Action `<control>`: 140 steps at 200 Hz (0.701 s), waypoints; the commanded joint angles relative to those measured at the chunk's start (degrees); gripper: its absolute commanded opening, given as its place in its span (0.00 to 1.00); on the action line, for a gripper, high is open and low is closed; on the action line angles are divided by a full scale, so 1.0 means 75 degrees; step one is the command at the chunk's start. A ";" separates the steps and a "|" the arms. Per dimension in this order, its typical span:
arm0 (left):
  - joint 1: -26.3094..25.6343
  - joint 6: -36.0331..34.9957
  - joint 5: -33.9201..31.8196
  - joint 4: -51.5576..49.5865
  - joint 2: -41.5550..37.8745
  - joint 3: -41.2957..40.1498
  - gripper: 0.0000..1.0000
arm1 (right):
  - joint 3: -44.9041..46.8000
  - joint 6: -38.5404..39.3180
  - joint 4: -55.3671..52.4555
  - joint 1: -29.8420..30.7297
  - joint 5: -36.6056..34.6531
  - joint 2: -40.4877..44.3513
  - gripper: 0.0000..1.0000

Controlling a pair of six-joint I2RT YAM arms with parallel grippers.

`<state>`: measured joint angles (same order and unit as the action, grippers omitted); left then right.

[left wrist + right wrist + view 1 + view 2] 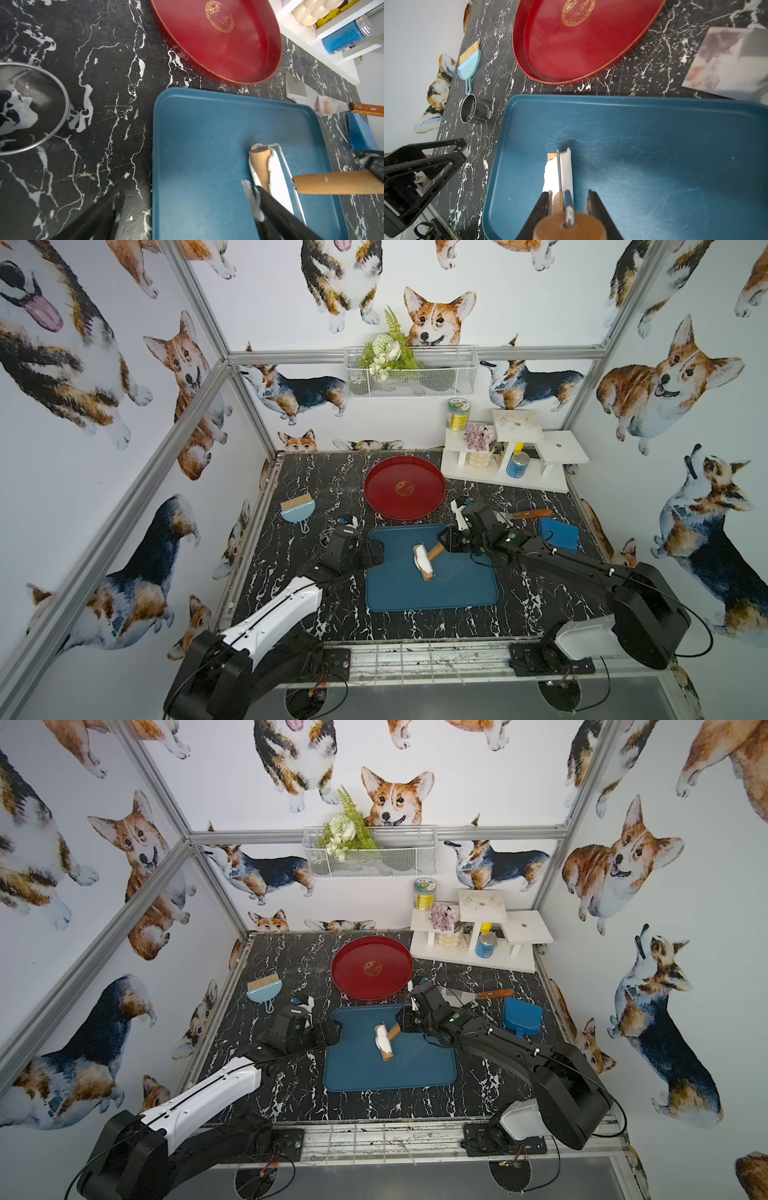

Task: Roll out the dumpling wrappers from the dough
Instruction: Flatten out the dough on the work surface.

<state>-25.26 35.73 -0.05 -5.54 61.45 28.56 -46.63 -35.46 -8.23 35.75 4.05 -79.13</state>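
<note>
The white dough (pixel 421 561) (pixel 381 1041) is wrapped round the drum of a wooden roller (pixel 259 164) on the blue tray (pixel 457 593) (pixel 654 145). In the right wrist view the dough (pixel 550 176) clings along the drum under the wire frame. My right gripper (pixel 448 542) (pixel 569 195) is shut on the roller's wooden handle (pixel 336 182). My left gripper (pixel 376 551) (pixel 187 193) stands open at the tray's left edge, nothing between its fingers, with bits of dough stuck on one fingertip (pixel 252 197). No dumpling wrappers are in view.
A red round plate (pixel 405 488) lies behind the tray. A scraper (pixel 532 514) and a blue box (pixel 559 533) are at the right. A brush with dustpan (pixel 297 508) and a metal cup (pixel 471 108) sit at the left. A white shelf (pixel 511 456) fills the back right corner.
</note>
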 commanded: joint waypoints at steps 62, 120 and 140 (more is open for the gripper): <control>-0.0008 -0.0062 0.0007 0.0082 0.0213 0.0106 1.00 | 0.0099 0.1264 -0.3205 -0.0840 -0.2133 0.0237 0.00; -0.0008 -0.0062 0.0006 0.0104 0.0156 0.0051 1.00 | 0.0268 0.1289 -0.3338 -0.0878 -0.2145 0.0482 0.00; -0.0008 -0.0053 0.0028 0.0122 0.0183 0.0045 1.00 | 0.0305 0.1271 -0.3258 -0.0876 -0.1984 0.0520 0.00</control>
<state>-25.26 35.73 0.16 -5.61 62.87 29.02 -45.84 -32.08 -15.09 29.50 -0.80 -74.54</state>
